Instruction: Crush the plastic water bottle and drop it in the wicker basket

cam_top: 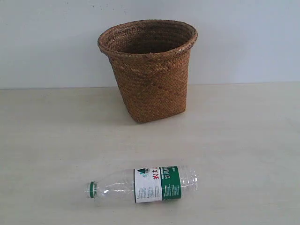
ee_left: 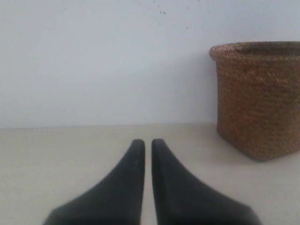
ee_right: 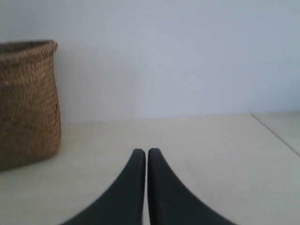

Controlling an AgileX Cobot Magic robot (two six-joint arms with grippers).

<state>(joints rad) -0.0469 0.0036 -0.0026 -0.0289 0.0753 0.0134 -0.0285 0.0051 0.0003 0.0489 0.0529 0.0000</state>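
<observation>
Spotted: plastic water bottle [cam_top: 143, 184] lying on its side on the counter [cam_top: 243, 140], in front of the wicker basket [cam_top: 152, 89] and well apart from it, cap end toward the left of the exterior view. Looks empty, so probably light, thin-walled, easy to collapse, but slick and prone to roll. Best squeezed across the labelled mid-body, not the stiffer neck. Shows up in the exterior view only, with no arms there. Wrist views: left gripper [ee_left: 147, 143] and right gripper [ee_right: 146, 152] both closed on nothing, plus basket, no bottle.
</observation>
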